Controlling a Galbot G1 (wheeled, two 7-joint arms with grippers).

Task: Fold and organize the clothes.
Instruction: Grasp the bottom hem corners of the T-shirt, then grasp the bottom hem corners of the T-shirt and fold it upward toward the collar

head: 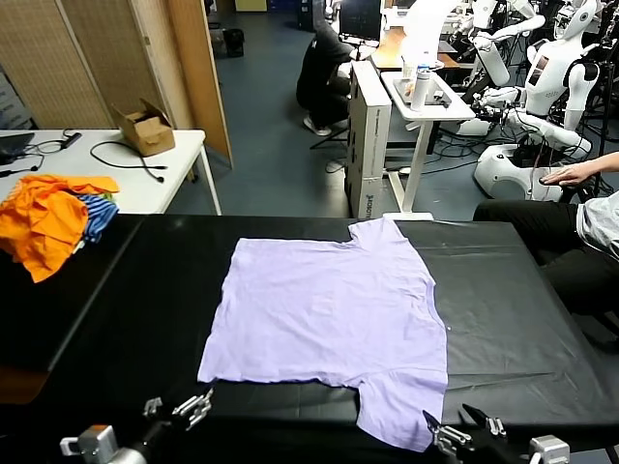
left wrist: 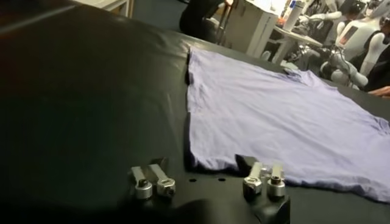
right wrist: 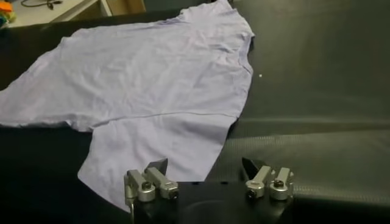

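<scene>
The clothes, one light lavender T-shirt [head: 329, 309], lie spread flat on the black table [head: 513, 309], plain side up. One sleeve points to the far edge and the other [head: 401, 411] to the near edge. My left gripper [head: 184, 411] is low at the near edge, just short of the shirt's near left corner [left wrist: 201, 159]. It is open [left wrist: 201, 163] with nothing between its fingers. My right gripper [head: 453, 420] stands open [right wrist: 204, 163] beside the near sleeve [right wrist: 158, 146], with one fingertip over the sleeve's edge and the other over bare table.
A heap of orange and blue-striped garments [head: 48, 217] lies at the table's far left. Behind it is a white table with a cardboard box [head: 145, 126]. A seated person [head: 580, 232] is at the table's right end. Black table surface shows to the left and right of the shirt.
</scene>
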